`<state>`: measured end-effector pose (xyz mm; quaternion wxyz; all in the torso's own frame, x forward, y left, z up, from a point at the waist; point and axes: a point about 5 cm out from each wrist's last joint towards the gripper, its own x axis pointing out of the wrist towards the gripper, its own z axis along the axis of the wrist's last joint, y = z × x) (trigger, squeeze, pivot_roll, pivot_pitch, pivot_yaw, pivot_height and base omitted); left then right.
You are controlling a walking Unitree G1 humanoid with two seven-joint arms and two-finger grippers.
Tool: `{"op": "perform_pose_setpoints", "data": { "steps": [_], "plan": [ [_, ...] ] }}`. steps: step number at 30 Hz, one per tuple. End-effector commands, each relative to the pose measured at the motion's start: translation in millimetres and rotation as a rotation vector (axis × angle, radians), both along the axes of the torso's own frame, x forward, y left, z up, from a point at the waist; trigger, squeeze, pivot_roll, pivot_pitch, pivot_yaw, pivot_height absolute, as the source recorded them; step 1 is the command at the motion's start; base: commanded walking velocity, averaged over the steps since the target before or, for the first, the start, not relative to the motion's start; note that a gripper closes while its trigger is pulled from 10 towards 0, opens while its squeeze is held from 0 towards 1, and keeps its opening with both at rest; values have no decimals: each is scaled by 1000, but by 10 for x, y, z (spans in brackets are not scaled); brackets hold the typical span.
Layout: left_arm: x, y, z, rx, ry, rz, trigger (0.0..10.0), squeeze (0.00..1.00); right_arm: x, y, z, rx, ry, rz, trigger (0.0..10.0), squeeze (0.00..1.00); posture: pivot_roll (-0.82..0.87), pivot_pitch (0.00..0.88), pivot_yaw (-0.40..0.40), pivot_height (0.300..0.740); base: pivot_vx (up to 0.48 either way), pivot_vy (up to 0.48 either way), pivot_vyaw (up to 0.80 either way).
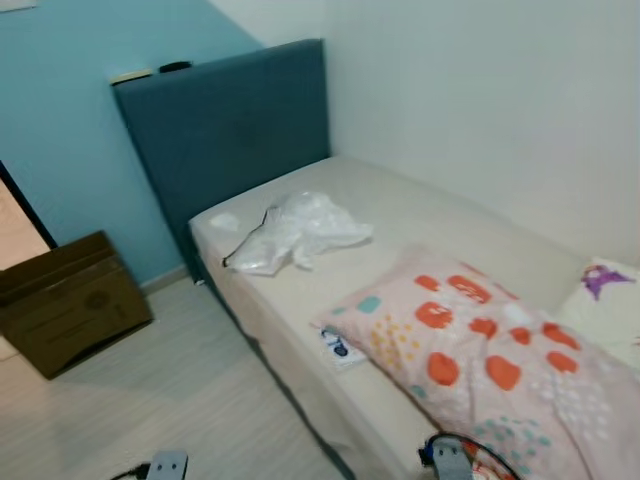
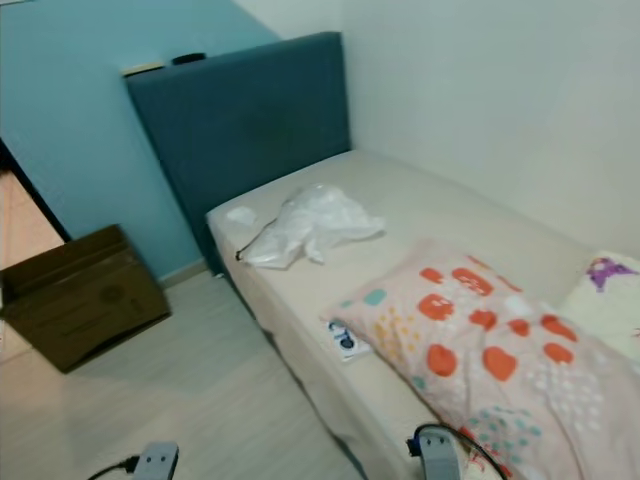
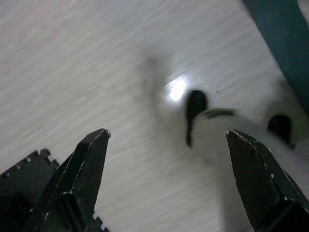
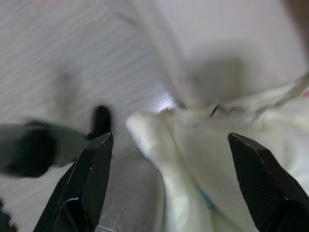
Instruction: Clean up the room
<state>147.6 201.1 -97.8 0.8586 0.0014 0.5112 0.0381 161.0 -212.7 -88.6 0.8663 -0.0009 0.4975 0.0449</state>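
1. On the bed (image 1: 430, 215), near the blue headboard (image 1: 235, 125), lies a crumpled white plastic bag (image 1: 295, 232).
2. Toward the bed's foot lies a spotted pillow (image 1: 490, 355).
3. Left of the bed, a cardboard box (image 1: 70, 300) stands on the floor (image 1: 170, 400).
4. Left gripper (image 3: 166, 159) and right gripper (image 4: 169, 164) hang low, fingers spread apart, empty.

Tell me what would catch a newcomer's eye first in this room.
The crumpled white plastic bag on the bare mattress, near the blue headboard, stands out first. Next is the pink pillow with orange and teal patches nearer the camera on the same bed, with a small printed packet at the mattress edge beside it. On the floor to the left stands a brown cardboard box.
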Motion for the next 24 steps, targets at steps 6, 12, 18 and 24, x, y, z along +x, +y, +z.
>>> {"op": "perform_pose_setpoints", "data": {
  "steps": [6,12,18,24],
  "plan": [
    [-64,87,-12,64,34,-6,10000,0,97,65,38,43,-39,27,10000,0,-125,0,21,740,0,0,789],
    [-88,116,-16,85,45,-10,10000,0,111,75,44,47,-40,43,10000,0,-122,0,16,740,0,0,793],
    [-101,135,-17,91,48,-9,10000,0,95,75,34,25,-29,52,10000,0,-120,0,19,740,0,0,788],
    [-86,136,-11,90,44,-18,10000,0,61,31,20,-11,-27,0,10000,0,-124,0,27,740,0,0,387]
  ]
}}
